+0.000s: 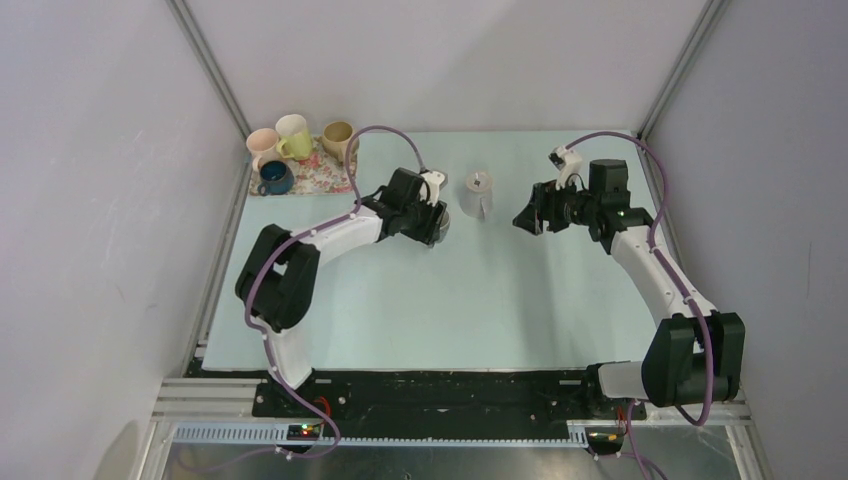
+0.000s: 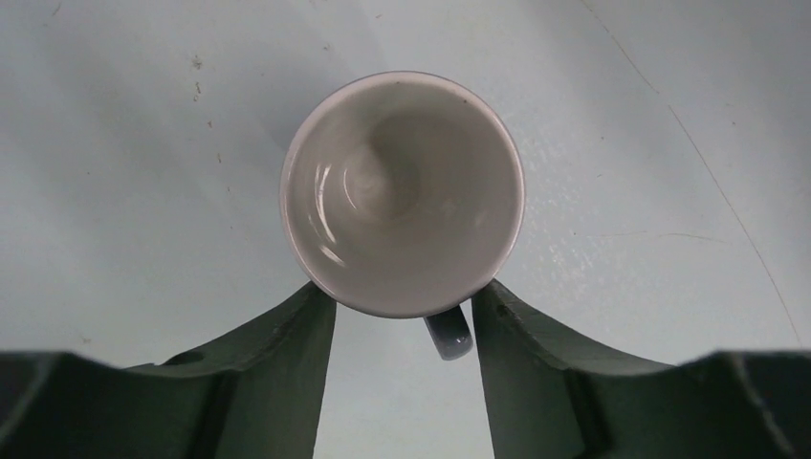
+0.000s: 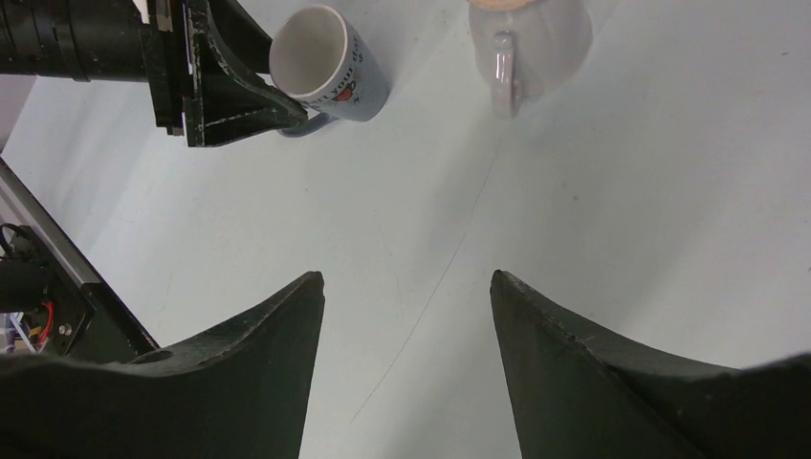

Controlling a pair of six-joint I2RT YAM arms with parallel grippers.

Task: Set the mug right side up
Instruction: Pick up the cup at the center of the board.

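Since the printed mug is standing upright w/ its mouth facing up, the job is looking all but done by my reckoning; the mug is sitting mid-way across the table, right at the left claw's tips, and I can't tell whether it's resting fully on the surface; what's remaining, prob., is at most a small adjustment and backing off; a pale mug nearby is standing mouth-down by the look of it, so it may be needing turning over. The left claw is standing roughly half open; its fingers are straddling the handle, tips touching or v. nearly touching the mug's outer wall; one finger is lying right against the handle, the other is sitting apart from it, so no firm grip yet, imo. The right claw is hovering well apart, jaws fairly wide, holding nothing.
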